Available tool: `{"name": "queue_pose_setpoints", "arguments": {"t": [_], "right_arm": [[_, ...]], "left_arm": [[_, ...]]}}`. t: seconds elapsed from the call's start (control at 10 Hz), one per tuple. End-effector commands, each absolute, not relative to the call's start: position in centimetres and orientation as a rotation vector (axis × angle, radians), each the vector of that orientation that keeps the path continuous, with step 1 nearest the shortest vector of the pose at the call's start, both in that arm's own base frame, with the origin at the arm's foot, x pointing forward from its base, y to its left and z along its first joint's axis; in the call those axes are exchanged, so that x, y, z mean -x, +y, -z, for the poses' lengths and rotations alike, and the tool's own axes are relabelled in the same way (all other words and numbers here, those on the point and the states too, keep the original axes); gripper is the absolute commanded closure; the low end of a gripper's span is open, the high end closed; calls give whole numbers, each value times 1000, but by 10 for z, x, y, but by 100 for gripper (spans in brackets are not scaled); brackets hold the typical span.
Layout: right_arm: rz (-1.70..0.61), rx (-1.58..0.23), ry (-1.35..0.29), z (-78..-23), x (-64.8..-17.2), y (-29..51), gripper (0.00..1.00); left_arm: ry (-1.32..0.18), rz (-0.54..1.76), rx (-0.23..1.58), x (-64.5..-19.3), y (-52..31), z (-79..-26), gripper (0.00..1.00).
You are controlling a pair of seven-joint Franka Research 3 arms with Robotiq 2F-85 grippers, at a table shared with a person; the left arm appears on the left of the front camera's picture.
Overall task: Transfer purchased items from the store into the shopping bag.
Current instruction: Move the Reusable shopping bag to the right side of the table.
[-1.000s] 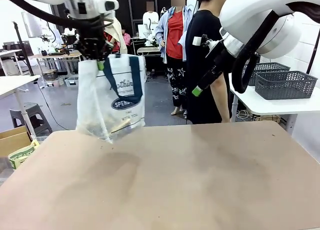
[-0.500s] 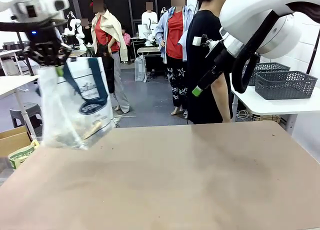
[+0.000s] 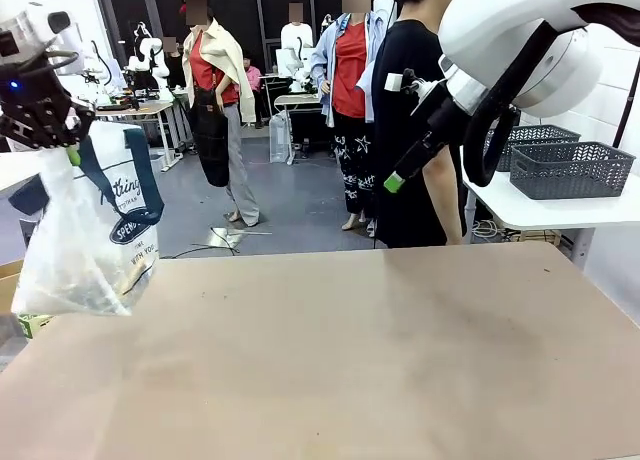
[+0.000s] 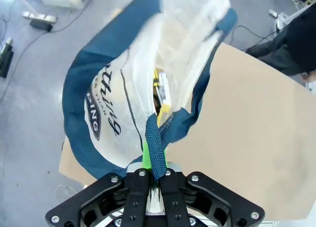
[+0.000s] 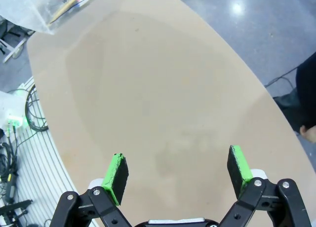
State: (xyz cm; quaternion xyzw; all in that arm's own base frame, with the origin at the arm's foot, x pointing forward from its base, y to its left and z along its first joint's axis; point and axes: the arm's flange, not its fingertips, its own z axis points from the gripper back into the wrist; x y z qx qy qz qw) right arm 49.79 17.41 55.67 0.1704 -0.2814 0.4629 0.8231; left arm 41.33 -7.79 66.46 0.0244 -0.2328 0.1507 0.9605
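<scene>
Table (image 3: 350, 360) bare before me; at nine o'clock my left gripper (image 3: 45, 130) hangs the shopping bag (image 3: 85, 240) over the table's edge, jaws clamped on its navy handle (image 4: 155, 148), something yellowish visible inside. My right gripper (image 5: 177, 175) hovers at two o'clock, jaws spread, holding nothing. I judge loading finished; next, I'd lower the bag without swinging it and let go.

Shopping bag (image 3: 85, 235): contents show through the plastic as vague yellowish shapes, not identifiable; print partly folded, unreadable in full. Right wrist view cuts the bag (image 5: 59, 5) at the top edge. Left gripper (image 3: 70, 152): fingertips buried in the navy handle (image 4: 154, 153). Counter (image 3: 350, 360) cropped at the bottom edge
</scene>
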Motion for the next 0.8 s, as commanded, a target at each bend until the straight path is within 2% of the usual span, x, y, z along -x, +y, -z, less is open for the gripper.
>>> {"name": "queue_pose_setpoints", "arguments": {"t": [0.0, 0.2, 0.7], "right_arm": [[-987, -346, -594, -554, -495, 173, 0], [-987, -346, -594, -554, -495, 173, 0], [-987, -346, -594, -554, -495, 173, 0]], "left_arm": [[-462, -313, -64, -416, -70, -675, 100], [-458, -310, -55, -415, -75, -662, 100], [-517, -436, -78, -456, -35, -626, 100]]}}
